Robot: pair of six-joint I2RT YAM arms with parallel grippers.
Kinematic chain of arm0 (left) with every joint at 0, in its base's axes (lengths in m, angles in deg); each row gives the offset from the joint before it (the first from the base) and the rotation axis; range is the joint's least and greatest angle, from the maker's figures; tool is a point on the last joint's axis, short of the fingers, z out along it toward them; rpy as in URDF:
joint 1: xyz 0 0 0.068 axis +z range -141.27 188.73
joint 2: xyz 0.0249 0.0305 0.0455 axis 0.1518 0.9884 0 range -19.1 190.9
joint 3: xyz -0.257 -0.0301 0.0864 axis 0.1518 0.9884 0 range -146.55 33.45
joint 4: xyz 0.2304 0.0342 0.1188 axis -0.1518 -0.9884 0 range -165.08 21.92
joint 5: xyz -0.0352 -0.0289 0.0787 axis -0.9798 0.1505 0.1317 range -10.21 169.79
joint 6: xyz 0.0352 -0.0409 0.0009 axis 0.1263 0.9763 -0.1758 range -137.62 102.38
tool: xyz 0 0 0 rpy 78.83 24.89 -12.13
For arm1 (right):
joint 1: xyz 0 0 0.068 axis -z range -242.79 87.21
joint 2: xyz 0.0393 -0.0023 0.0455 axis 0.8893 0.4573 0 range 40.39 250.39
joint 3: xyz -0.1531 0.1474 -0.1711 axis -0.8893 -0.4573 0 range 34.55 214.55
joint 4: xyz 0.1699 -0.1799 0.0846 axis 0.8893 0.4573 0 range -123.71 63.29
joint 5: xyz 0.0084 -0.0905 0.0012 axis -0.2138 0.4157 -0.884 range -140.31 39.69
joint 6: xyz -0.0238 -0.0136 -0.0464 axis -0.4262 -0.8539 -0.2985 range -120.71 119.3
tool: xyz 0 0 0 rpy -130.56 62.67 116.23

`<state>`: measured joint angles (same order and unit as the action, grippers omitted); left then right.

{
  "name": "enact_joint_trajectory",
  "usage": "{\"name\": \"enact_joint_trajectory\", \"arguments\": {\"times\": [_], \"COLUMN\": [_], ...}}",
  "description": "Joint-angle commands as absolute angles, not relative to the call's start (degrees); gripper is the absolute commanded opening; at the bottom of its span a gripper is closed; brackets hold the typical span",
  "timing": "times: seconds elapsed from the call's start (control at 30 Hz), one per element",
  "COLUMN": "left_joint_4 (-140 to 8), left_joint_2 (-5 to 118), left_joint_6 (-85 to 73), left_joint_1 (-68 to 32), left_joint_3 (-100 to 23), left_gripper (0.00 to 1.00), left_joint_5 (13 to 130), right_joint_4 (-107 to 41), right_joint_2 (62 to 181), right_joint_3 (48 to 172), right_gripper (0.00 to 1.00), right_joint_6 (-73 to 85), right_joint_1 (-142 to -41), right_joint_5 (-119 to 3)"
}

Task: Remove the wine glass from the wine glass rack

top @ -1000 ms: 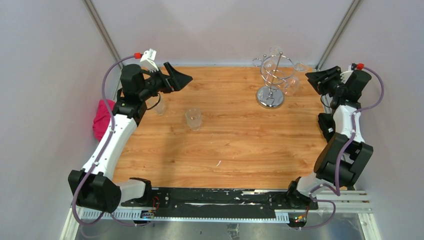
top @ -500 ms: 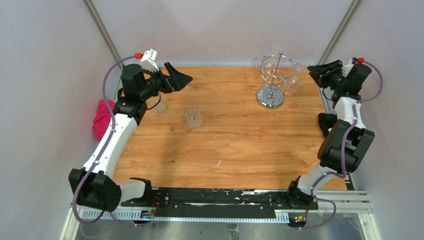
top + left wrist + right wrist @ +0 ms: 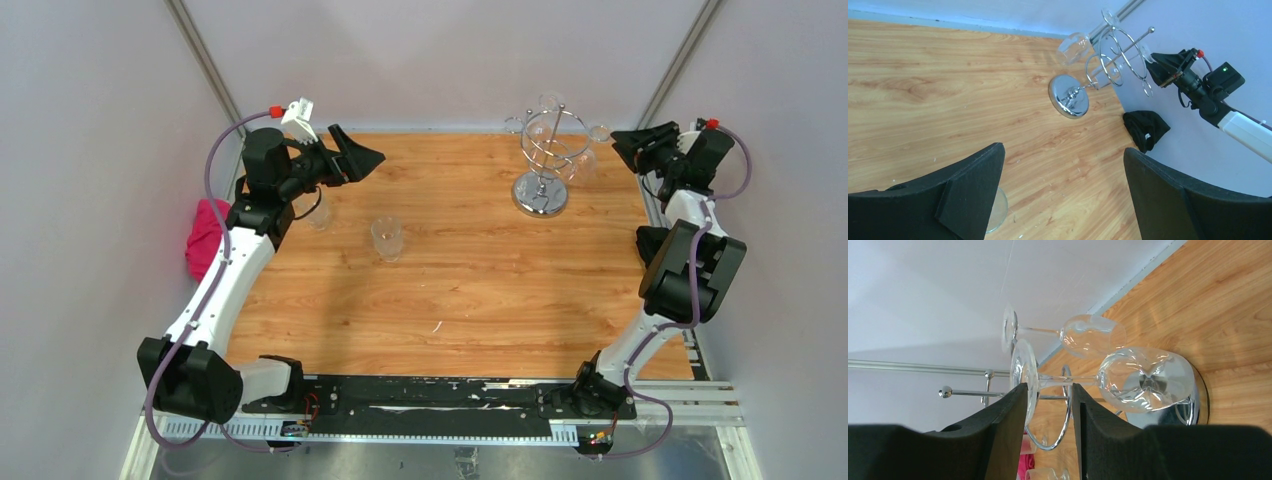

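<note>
The chrome wine glass rack (image 3: 541, 193) stands at the back right of the table, with clear wine glasses hanging from its hooks. One wine glass (image 3: 583, 165) hangs on the rack's right side, bowl down. My right gripper (image 3: 622, 142) hovers just to its right at foot height. In the right wrist view this wine glass (image 3: 1143, 380) lies across the frame, its foot and stem at the tips of the right gripper (image 3: 1049, 387). The jaws stand partly open, with a gap showing between them. My left gripper (image 3: 365, 152) is wide open over the back left and holds nothing.
A second hanging glass (image 3: 1090, 335) is behind the first. Two glasses stand on the table: one (image 3: 387, 238) left of centre, one (image 3: 318, 212) under the left arm. A pink cloth (image 3: 205, 235) lies off the left edge. A black cloth (image 3: 1147, 129) lies at the right edge.
My right arm has come down and swung back toward the wall, bringing its gripper beside the hanging glass's foot. The left arm has not moved.
</note>
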<state>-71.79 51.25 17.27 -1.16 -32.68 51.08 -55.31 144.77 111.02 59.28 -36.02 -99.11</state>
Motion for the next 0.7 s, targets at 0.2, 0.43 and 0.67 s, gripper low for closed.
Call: {"name": "enact_joint_trajectory", "arguments": {"times": [0.2, 0.43, 0.67], "left_joint_4": [-72.65, -72.08, -72.12], "left_joint_2": [51.74, 52.46, 52.36], "left_joint_6": [16.42, 16.96, 16.84], "left_joint_1": [-1.29, -1.26, -1.28], "left_joint_3": [-32.74, -32.71, -32.73], "left_gripper": [0.95, 0.95, 0.95], "left_joint_5": [51.52, 51.27, 51.22], "right_joint_4": [-61.23, -59.55, -58.0], "right_joint_2": [147.05, 149.23, 151.03], "right_joint_3": [114.44, 117.57, 118.84], "right_gripper": [0.42, 0.4, 0.29], "right_joint_6": [63.27, 63.01, 62.42], "right_joint_1": [-36.6, -38.61, -40.25], "right_joint_5": [-102.23, -102.94, -103.54]}}
